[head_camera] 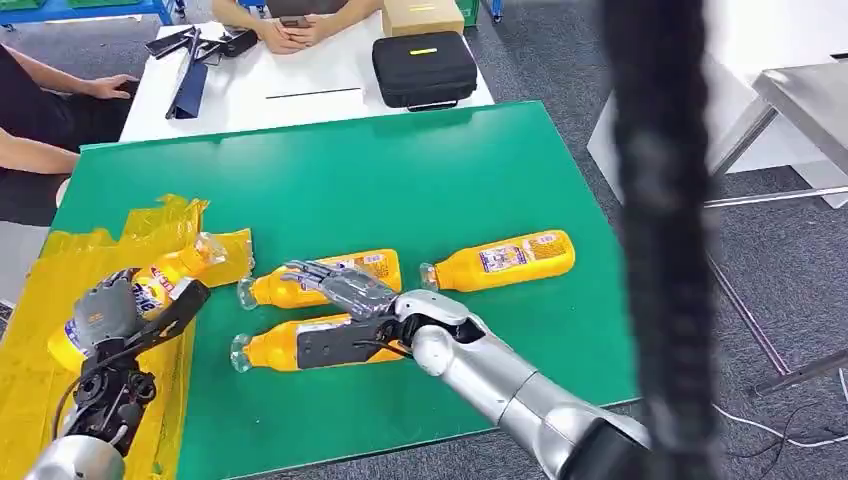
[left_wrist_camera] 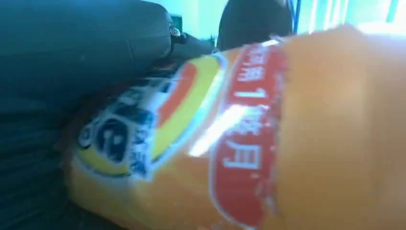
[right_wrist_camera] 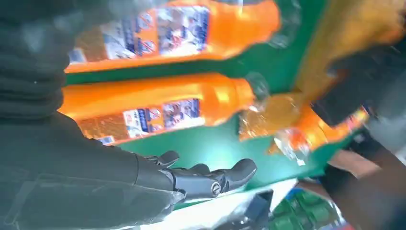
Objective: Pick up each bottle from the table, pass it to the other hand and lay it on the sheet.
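Observation:
My left hand (head_camera: pixel 105 312) grips an orange bottle (head_camera: pixel 170 275) over the crumpled yellow sheet (head_camera: pixel 30 300) at the left end of the green table (head_camera: pixel 400 170). The bottle's cap points toward the table's middle. Up close, its label (left_wrist_camera: pixel 239 143) lies against the dark hand (left_wrist_camera: pixel 72 48). My right hand (head_camera: pixel 335 283) hovers over two orange bottles lying side by side, the farther (head_camera: pixel 375 267) and the nearer (head_camera: pixel 265 350), its fingers (right_wrist_camera: pixel 210 178) stretched out and holding nothing. The same two bottles (right_wrist_camera: pixel 158 108) (right_wrist_camera: pixel 177 33) lie beyond the fingers. A third bottle (head_camera: pixel 505 259) lies further right.
Behind the green table stands a white table (head_camera: pixel 300 95) with a black case (head_camera: pixel 425 68), a cardboard box (head_camera: pixel 420 15) and dark tools. A person's hands (head_camera: pixel 295 33) rest there; another person's arm (head_camera: pixel 60 85) is at the left. A blurred dark cable (head_camera: pixel 660 250) hangs at the right.

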`<state>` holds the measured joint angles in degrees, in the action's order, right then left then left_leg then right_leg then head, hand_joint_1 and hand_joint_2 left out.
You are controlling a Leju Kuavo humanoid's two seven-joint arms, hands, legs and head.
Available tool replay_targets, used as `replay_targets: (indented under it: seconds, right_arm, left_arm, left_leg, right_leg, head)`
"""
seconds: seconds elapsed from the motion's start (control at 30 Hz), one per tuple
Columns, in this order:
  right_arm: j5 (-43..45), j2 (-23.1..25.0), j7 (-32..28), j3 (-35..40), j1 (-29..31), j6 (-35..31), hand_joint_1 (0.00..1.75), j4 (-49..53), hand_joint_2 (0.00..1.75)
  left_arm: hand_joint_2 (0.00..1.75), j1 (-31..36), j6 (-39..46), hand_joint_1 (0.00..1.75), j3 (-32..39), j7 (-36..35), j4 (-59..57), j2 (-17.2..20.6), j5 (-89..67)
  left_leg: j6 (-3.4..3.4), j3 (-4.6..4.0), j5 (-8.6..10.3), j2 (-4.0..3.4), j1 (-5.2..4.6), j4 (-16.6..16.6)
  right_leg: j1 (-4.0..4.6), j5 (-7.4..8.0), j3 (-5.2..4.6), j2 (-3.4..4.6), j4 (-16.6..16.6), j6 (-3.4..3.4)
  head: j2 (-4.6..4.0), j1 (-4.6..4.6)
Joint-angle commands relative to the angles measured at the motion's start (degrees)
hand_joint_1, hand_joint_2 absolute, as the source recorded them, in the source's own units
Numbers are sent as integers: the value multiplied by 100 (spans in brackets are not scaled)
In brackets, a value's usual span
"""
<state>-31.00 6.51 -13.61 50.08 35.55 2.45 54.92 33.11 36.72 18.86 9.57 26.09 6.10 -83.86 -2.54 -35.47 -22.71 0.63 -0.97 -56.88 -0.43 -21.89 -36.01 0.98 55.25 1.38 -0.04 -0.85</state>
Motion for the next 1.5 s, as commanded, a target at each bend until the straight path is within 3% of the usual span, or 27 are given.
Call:
replay_targets:
  seconds: [0.03,0.07,0.1,0.23,0.47,0.6,0.77,0.83,0.9,0.97,1.0,1.03,1.07,1.1,1.33,1.5]
  right_arm:
    - [-380,83,357,726,410,117,0,-817,175]
    - [-380,83,357,726,410,117,0,-817,175]
    - [-450,95,444,761,427,91,0,-874,175]
    - [-773,162,914,962,459,182,0,-1295,175]
    - [-893,274,1058,991,397,95,0,-1638,175]
    - [-957,337,1233,967,408,176,0,-1887,175]
    - [-936,350,1244,894,415,274,0,-2198,175]
    - [-997,364,1245,883,427,294,0,-2380,175]
    - [-1000,367,1245,866,420,279,0,-2417,175]
    - [-1054,387,1266,876,425,327,0,-2536,175]
    - [-1091,406,1303,867,418,436,17,-2661,175]
    - [-1137,410,1323,873,385,494,124,-2727,175]
    - [-1137,410,1323,873,385,494,124,-2727,175]
    - [-1175,403,1322,910,352,518,175,-2782,175]
    - [-1364,304,1286,1053,274,692,175,-2796,175]
    - [-1385,294,1289,1072,267,704,175,-2793,175]
  left_arm:
    - [175,64,-585,0,73,-54,-1021,258,204]
    - [175,64,-585,0,73,-54,-1021,258,204]
    - [0,54,-573,0,84,-38,-1013,258,224]
    - [0,34,-577,0,143,98,-1004,209,343]
    - [0,86,-640,0,185,306,-978,185,478]
    - [0,113,-911,0,393,871,-940,138,877]
    - [0,173,-1716,0,737,1803,-849,67,1641]
    - [0,169,-2671,0,865,2555,-758,45,2234]
    - [0,146,-2740,0,840,2576,-711,48,2285]
    - [0,116,-3298,0,855,3043,-634,44,2668]
    - [0,-23,-3788,0,594,3043,-207,-10,3215]
    - [0,-199,-4217,0,219,3043,246,-18,3929]
    - [0,-199,-4217,0,219,3043,246,-18,3929]
    - [0,-284,-4414,0,108,3043,459,-25,4252]
    - [0,-783,-5241,0,-699,3043,1490,131,6320]
    - [0,-813,-5276,0,-710,3043,1544,134,6410]
  left_leg:
    - [19,30,-9,-22,2,5]
    - [25,36,-13,-24,3,4]
    - [25,37,-11,-23,3,5]
    - [35,43,-4,-16,6,5]
    - [51,40,8,1,8,3]
    - [52,34,16,10,5,5]
    - [56,35,22,23,7,4]
    - [66,42,19,26,14,-1]
    - [52,47,32,51,1,6]
    - [56,54,34,51,3,10]
    - [55,58,33,51,2,9]
    - [62,60,31,43,9,9]
    - [56,64,33,49,5,10]
    - [54,67,36,55,2,12]
    - [64,82,33,56,13,10]
    - [73,78,27,59,19,7]
  right_leg:
    - [2,-4,21,13,0,-6]
    - [3,-8,25,12,3,-8]
    - [3,-8,25,11,5,-10]
    - [5,-12,30,1,14,-17]
    - [7,-5,27,1,22,-27]
    - [3,1,19,-3,25,-33]
    - [5,1,23,-15,27,-33]
    - [12,-3,34,-28,27,-36]
    - [0,-1,33,-38,30,-38]
    - [1,3,42,-40,25,-39]
    - [0,1,45,-40,27,-39]
    - [6,3,48,-37,21,-43]
    - [4,-2,52,-40,23,-52]
    - [1,-3,54,-43,23,-52]
    - [13,-5,67,-48,15,-55]
    - [19,-9,68,-57,13,-56]
  head:
    - [0,2]
    - [0,-2]
    - [0,4]
    - [0,-2]
    - [0,2]
    - [0,2]
    - [0,0]
    - [0,0]
    - [0,2]
    - [0,0]
    - [0,0]
    - [0,2]
    - [0,0]
    - [0,0]
    - [0,0]
    - [0,2]
